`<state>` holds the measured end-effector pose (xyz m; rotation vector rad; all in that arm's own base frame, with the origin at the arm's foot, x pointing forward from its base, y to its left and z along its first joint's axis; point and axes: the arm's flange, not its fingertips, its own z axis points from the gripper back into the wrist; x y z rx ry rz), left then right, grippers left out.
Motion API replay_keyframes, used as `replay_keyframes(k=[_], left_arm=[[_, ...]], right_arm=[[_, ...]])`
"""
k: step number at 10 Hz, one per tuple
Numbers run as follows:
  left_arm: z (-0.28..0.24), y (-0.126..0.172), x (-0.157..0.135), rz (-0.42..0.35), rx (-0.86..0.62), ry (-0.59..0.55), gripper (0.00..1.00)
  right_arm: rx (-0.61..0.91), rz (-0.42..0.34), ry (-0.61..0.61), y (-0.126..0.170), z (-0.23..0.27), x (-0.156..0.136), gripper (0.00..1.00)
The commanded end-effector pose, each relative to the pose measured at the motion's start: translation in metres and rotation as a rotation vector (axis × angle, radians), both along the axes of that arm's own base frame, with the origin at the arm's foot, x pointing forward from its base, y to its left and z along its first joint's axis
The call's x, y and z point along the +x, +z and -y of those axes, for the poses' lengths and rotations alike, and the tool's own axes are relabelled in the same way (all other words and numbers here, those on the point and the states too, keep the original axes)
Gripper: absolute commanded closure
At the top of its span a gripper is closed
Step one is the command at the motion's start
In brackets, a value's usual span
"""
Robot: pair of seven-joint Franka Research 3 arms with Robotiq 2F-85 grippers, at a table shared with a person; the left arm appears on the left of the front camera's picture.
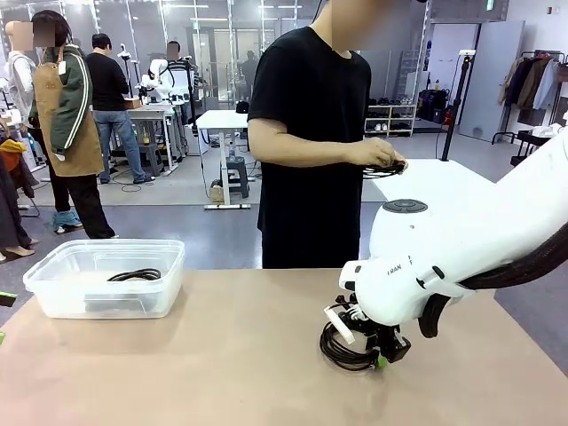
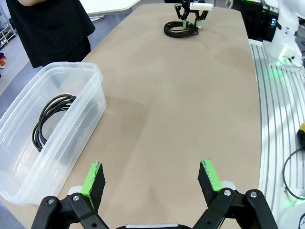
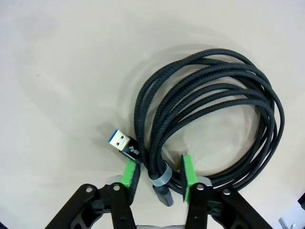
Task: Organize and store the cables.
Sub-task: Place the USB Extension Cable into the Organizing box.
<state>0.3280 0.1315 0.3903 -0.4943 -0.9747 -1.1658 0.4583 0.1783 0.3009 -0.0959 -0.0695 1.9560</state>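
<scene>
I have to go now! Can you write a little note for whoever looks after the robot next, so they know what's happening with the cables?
Right claw: closing on a coiled cable, at its tie, on the table.
Left claw: open, empty, hovering beside the clear bin.
Done: one cable lies in the bin.
To do: carry the right claw's cable to the bin; the person's hands hold another cable to store.

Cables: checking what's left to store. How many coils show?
3: bin coil in the clear bin; table coil on the table, being clamped by the right tool; third coil in the person's hands. More may be hidden.
</scene>
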Motion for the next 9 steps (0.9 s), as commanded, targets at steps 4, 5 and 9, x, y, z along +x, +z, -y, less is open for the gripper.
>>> replay_keyframes(k=[4, 5, 9], left_arm=[[0.0, 0.004, 0.0, 0.006, -0.022, 0.003, 0.0], [0.0, 0.004, 0.0, 0.006, -0.022, 0.003, 0.0], [0.0, 0.004, 0.0, 0.006, -0.022, 0.003, 0.0]], right_arm=[[0.019, -0.006, 0.04, 0.018, -0.003, 0.004, 1.0], [0.019, 0.005, 0.022, 0.034, -0.013, 0.001, 1.0], [0.023, -0.019, -0.035, 0.095, -0.096, 0.005, 1.0]])
